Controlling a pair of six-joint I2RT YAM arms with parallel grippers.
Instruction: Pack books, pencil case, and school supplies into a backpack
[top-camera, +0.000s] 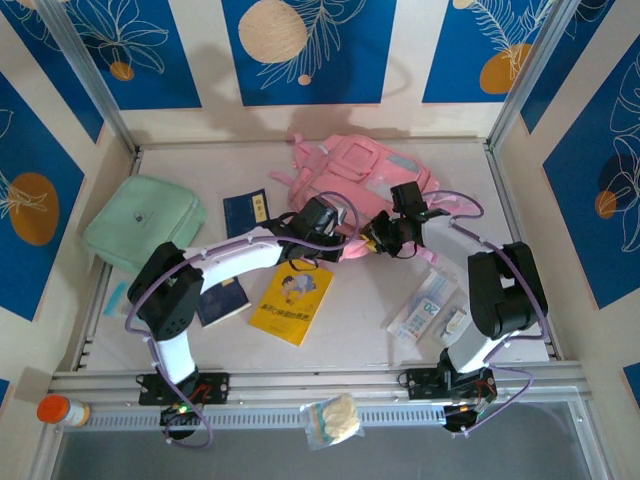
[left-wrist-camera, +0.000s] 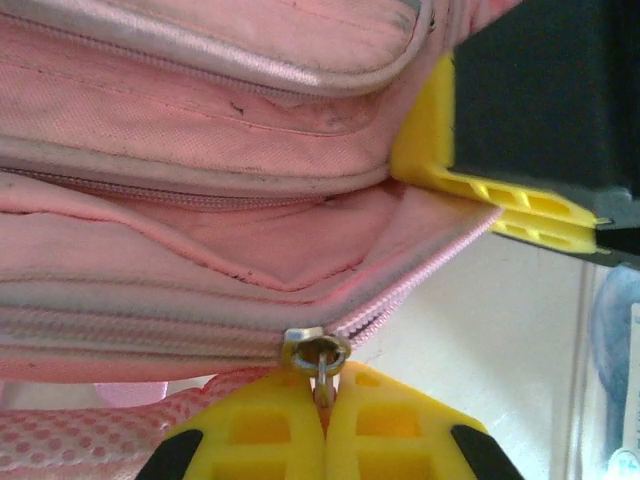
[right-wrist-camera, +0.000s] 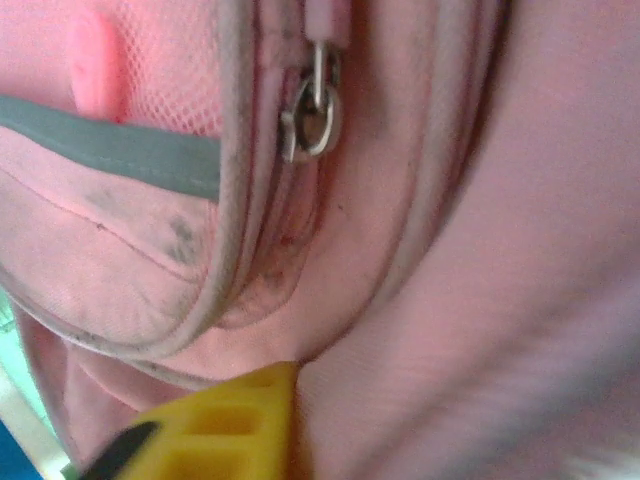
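Blue-patterned walls enclose the bench (top-camera: 360, 352), where books (top-camera: 290, 300) and supplies (top-camera: 425, 305) lie unpacked below the backpack (top-camera: 350, 165) at upper centre. Left pincer (left-wrist-camera: 322, 400) is clamped on its zip pull (left-wrist-camera: 320, 358); right pincer (top-camera: 380, 238) touches fabric, perhaps gripping, though I cannot tell.

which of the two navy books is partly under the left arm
The near navy book, just left of the yellow book; the left arm crosses over it. The far navy book lies uncovered beside the backpack.

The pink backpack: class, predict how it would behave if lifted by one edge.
The backpack would probably flop, since its cloth sags in folds. It looks slumped, so likely light. Its half-open zip may slide when tugged.
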